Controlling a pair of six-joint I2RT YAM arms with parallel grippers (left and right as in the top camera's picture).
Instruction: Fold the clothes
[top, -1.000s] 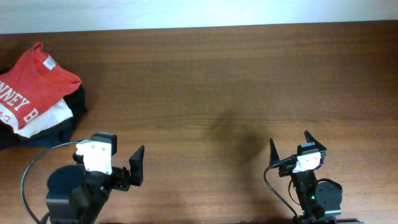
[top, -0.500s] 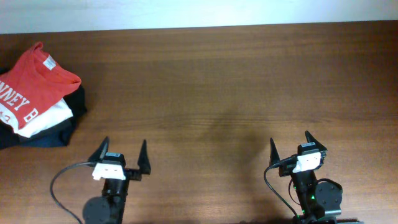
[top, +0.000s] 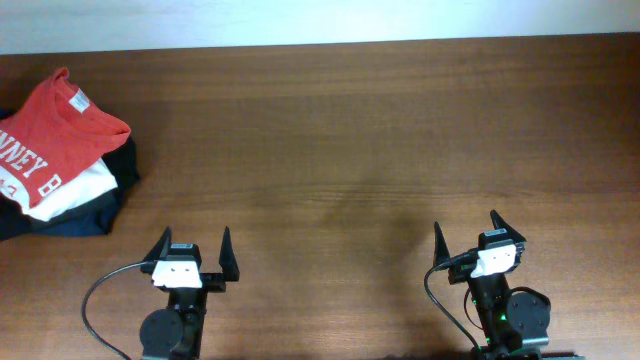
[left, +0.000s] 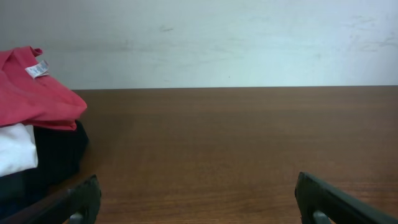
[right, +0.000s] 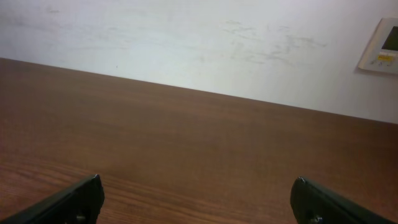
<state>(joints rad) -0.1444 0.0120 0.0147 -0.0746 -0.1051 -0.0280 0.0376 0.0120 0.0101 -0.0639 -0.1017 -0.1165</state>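
Note:
The orange-red T-shirt (top: 55, 135) with white lettering lies folded on top of a pile at the table's far left edge. It also shows in the left wrist view (left: 34, 93) at the left. My left gripper (top: 192, 245) is open and empty near the front edge, well to the right of and in front of the pile; its fingers (left: 196, 196) stand wide apart over bare wood. My right gripper (top: 466, 232) is open and empty at the front right, its fingers (right: 196, 193) wide apart.
A white folded garment (top: 72, 188) and a dark navy one (top: 70, 222) lie under the T-shirt. The brown wooden table (top: 360, 130) ends at a white wall at the back. A wall panel (right: 382, 46) shows at the right.
My left arm has swung round and settled with its open gripper pointing towards the far edge. The right arm and the pile have not moved.

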